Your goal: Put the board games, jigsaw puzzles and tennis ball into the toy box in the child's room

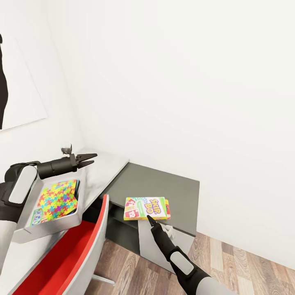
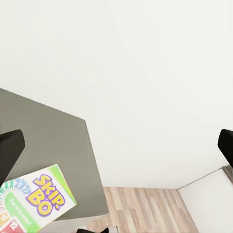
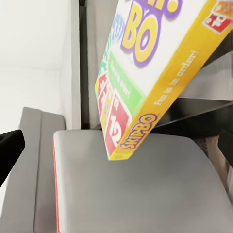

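A yellow-green Skip-Bo board game (image 1: 147,208) lies at the front edge of the dark cabinet top (image 1: 164,184). My right gripper (image 1: 150,219) is just in front of it, open, its fingers (image 3: 9,150) wide of the box (image 3: 145,87). The light grey toy box (image 1: 49,230) sits on the pale table (image 1: 104,166) and holds a jigsaw puzzle (image 1: 57,200) lying over a blue board game (image 1: 37,216). My left gripper (image 1: 84,159) hovers open and empty above the toy box, with the Skip-Bo box (image 2: 36,199) off to its right. The tennis ball and the bed are out of view.
A red chair (image 1: 69,254) stands tucked against the table, between my arms. White walls close the corner behind the table, with a black silhouette poster (image 1: 4,90) on the left one. Wood-plank floor (image 1: 229,254) lies right of the cabinet.
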Controlling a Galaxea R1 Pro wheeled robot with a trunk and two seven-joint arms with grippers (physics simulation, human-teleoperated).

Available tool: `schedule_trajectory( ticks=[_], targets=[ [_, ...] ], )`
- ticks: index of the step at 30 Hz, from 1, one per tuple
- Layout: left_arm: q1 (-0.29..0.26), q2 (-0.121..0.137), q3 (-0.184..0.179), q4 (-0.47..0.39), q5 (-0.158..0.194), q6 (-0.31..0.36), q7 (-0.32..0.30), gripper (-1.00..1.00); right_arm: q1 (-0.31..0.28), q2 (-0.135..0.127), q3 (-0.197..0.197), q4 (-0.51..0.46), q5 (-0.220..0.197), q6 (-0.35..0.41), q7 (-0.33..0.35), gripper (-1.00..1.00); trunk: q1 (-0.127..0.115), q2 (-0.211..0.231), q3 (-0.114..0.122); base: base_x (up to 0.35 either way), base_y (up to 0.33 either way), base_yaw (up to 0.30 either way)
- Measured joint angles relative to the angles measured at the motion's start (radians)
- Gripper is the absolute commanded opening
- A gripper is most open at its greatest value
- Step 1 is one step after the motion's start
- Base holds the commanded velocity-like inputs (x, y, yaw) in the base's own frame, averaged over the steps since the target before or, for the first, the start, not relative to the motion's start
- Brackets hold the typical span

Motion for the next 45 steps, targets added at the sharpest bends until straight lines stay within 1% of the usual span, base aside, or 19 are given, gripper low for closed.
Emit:
schedule_trajectory(
  ticks=[3,11,41,45],
  targets=[
    [0.0,0.0,0.0,0.0,0.001,0.0,0.0,1.0,0.0,0.0,0.0,0.0,0.0,0.0,0.0,1.0,0.012,-0.021,-0.009,0.0,0.0,0.0],
    [0.0,0.0,-0.001,-0.002,0.002,0.0,0.0,1.0,0.0,0.0,0.0,0.0,0.001,-0.001,0.001,1.0,0.012,-0.021,-0.01,0.0,0.0,0.0],
    [0.0,0.0,-0.001,-0.002,0.002,0.0,0.0,1.0,0.0,0.0,0.005,0.0,0.004,-0.002,0.001,1.0,0.127,-0.231,-0.104,0.0,0.0,0.0],
    [0.0,0.0,-0.001,-0.002,0.002,0.0,0.0,1.0,0.0,0.0,0.005,0.0,0.004,-0.021,0.0,1.0,0.142,-0.259,-0.116,0.0,0.0,0.0]
  ],
)
